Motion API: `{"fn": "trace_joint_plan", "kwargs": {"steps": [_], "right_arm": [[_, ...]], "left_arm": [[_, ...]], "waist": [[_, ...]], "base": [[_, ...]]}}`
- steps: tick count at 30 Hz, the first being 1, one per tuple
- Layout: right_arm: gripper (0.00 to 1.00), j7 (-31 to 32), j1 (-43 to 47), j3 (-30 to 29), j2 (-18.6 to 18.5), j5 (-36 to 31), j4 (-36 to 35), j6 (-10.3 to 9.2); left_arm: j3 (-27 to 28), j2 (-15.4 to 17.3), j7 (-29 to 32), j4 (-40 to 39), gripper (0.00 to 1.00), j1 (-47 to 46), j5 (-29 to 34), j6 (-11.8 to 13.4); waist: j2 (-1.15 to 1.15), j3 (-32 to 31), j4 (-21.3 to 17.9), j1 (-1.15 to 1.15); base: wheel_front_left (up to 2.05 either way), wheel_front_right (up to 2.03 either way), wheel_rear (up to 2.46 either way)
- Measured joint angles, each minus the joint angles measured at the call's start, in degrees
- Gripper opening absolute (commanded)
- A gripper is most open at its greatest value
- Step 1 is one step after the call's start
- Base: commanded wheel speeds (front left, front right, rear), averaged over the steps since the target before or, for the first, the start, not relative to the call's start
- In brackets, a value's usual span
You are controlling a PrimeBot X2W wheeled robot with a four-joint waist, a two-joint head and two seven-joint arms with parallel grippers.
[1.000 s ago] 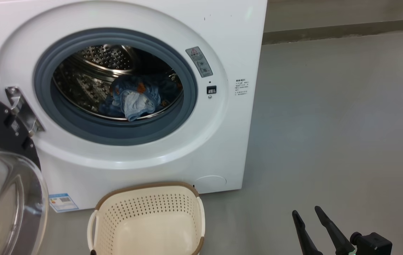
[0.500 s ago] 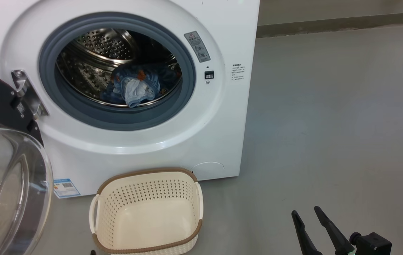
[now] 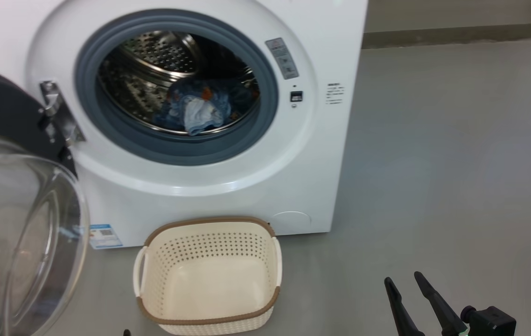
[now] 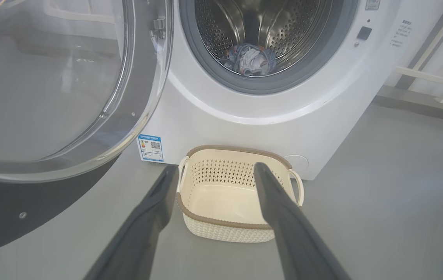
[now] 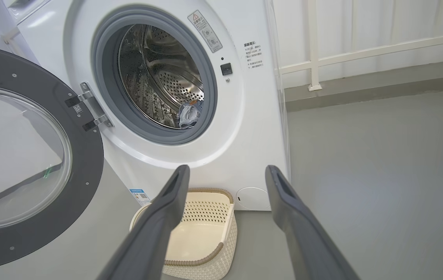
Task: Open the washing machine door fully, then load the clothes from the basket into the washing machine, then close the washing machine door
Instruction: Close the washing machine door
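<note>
The white washing machine (image 3: pixel 209 186) stands with its door (image 3: pixel 13 224) swung wide open to the left, glass bowl facing out. The light blue clothes (image 3: pixel 198 109) lie bunched inside the steel drum, white patch showing; they are also seen in the wrist views (image 4: pixel 250 60) (image 5: pixel 188 114). On the floor before the machine sits the cream basket (image 3: pixel 209 220), with nothing inside. My left gripper (image 4: pixel 214 169) hangs open above and short of the basket (image 4: pixel 225 149). My right gripper (image 3: pixel 403 280) is open low on the right, off to the side of the machine, holding nothing.
Bare grey floor (image 3: pixel 457 163) spreads to the right of the machine up to a wall skirting. The open door's black rim (image 5: pixel 85 155) juts out on the left. A white railing (image 5: pixel 311 58) runs behind the machine's right side.
The head camera has shifted, so the machine and basket sit higher and further right in that view. The clothes, basket and door have not visibly moved.
</note>
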Motion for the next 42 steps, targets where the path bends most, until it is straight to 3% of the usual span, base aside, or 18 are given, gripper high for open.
{"fn": "trace_joint_plan", "kwargs": {"steps": [9,23,28,42], "right_arm": [[1.00,0.0,0.0,1.3,-0.1,0.0,0.3,0.00],[1.00,0.0,-0.1,3.5,0.2,0.1,0.6,0.00],[1.00,0.0,-2.2,5.7,-0.1,0.2,1.3,0.00],[1.00,0.0,-5.0,8.4,-1.1,0.6,2.7,0.00]], "left_arm": [[0.6,0.0,0.0,0.2,1.00,0.0,0.4,0.0],[1.5,0.0,0.0,0.1,1.00,1.4,0.4,0.1],[2.4,0.0,0.0,-1.2,1.00,1.5,0.0,1.2],[3.0,0.0,0.0,-3.2,1.00,1.6,-1.7,2.2]], "waist": [[0.00,-0.5,6.3,0.00],[0.00,-2.3,20.0,0.00],[0.00,-2.4,24.0,0.00],[0.00,-0.7,26.9,0.00]], "base": [[0.00,0.00,0.00],[0.00,0.00,0.00],[0.00,0.00,0.00],[0.00,0.00,0.00]]}}
